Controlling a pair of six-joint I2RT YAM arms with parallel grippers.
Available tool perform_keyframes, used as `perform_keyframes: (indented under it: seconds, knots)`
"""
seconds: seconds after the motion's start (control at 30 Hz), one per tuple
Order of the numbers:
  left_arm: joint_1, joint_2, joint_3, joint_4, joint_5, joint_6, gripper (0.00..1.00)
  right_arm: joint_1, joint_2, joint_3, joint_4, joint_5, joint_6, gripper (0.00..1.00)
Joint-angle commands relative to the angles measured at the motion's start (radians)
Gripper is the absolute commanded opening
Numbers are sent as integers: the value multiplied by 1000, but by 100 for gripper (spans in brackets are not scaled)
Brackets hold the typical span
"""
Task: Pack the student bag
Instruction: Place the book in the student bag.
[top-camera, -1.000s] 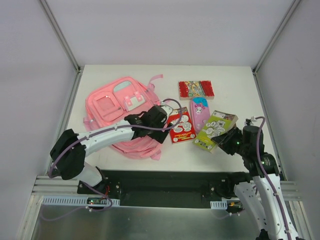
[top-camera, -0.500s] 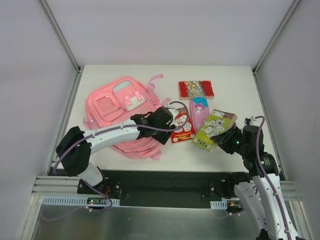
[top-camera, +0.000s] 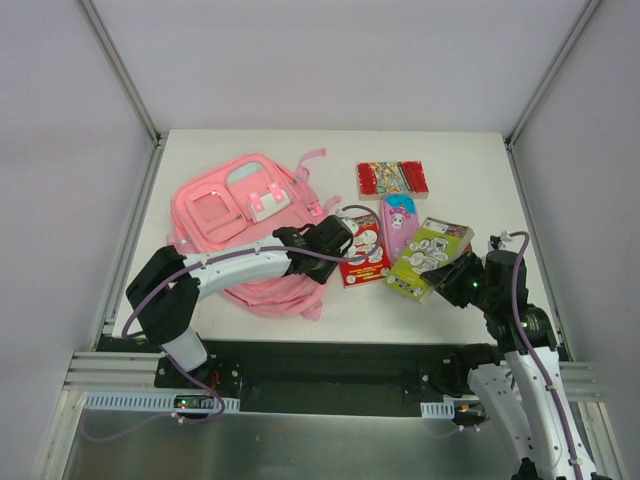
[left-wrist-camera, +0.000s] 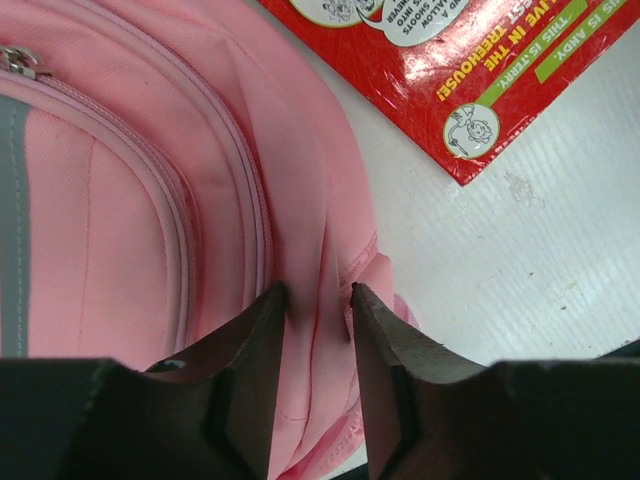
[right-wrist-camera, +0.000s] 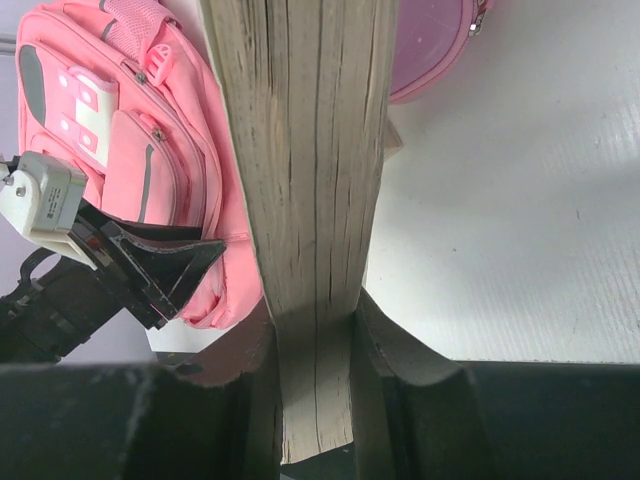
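Note:
The student bag (top-camera: 235, 215), big and pink, lies flat on the left half of the table. My left gripper (top-camera: 335, 240) is at its right edge, beside the red book (top-camera: 362, 252). In the left wrist view its jaws (left-wrist-camera: 318, 295) pinch a fold of the bag's pink fabric (left-wrist-camera: 150, 200) near the zip seam. My right gripper (top-camera: 452, 280) is shut on a thick green-covered book (top-camera: 432, 255), held tilted off the table. The right wrist view shows that book's page edge (right-wrist-camera: 300, 120) clamped between the fingers (right-wrist-camera: 315, 310).
A pink cartoon pencil case (top-camera: 398, 225) lies between the red book and the green book. A red patterned book (top-camera: 392, 178) lies at the back right. The red book's corner (left-wrist-camera: 470, 90) sits on white table close to the bag's edge.
My left gripper has dropped slightly at the bag's edge and its jaws have closed onto the fabric fold. The right arm and its book have stayed put.

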Motion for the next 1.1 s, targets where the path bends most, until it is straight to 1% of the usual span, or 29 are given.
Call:
perform_keyframes:
  seconds: [0.0,0.03,0.07,0.1,0.17,0.2,0.23,0.43,0.53,0.57,0.7,0.8,0.9,0.93,0.97,1.0,1.03,1.07]
  knots:
    - [-3,25,45,-19,-58,6,28,-1,-13,10,104,-24,4,1]
    - [-3,27,47,-19,-59,6,27,-1,-13,10,104,-24,4,1]
    - [-5,27,45,-19,-63,11,19,-1,-12,9,104,-24,4,1]
    - [-3,27,45,-19,-64,11,14,-2,-10,10,104,-24,4,1]
    - [-3,28,42,-19,-67,16,12,-1,-10,6,104,-26,5,1]
    - [-3,30,42,-21,-64,17,1,-1,-10,6,105,-26,7,1]
    - [-3,28,42,-21,-64,19,0,-1,-10,4,107,-26,7,1]
    - [-2,-22,47,-25,-55,32,0,-1,2,-2,129,-53,-2,1]
    - [6,-99,77,-36,-40,46,0,-1,19,-2,169,-102,-22,1]
    - [21,-141,87,-37,-6,54,0,-1,25,-2,179,-115,-27,1]
    - [50,-228,142,-63,-1,69,0,-1,50,-2,231,-171,-44,1]
    - [66,-281,188,-102,5,98,0,-1,80,3,287,-242,-50,1]
    - [76,-329,229,-136,-4,123,0,-1,131,7,367,-345,-36,1]
    - [80,-343,246,-143,-21,129,0,1,164,12,405,-406,-22,1]
    - [86,-372,254,-149,-23,132,0,4,181,10,435,-435,-13,1]
    - [96,-383,271,-159,-24,135,0,11,218,9,499,-466,5,1]
    - [98,-395,282,-166,-26,146,0,17,237,9,519,-512,22,1]
    - [102,-413,291,-171,-29,152,0,30,255,18,534,-526,25,1]
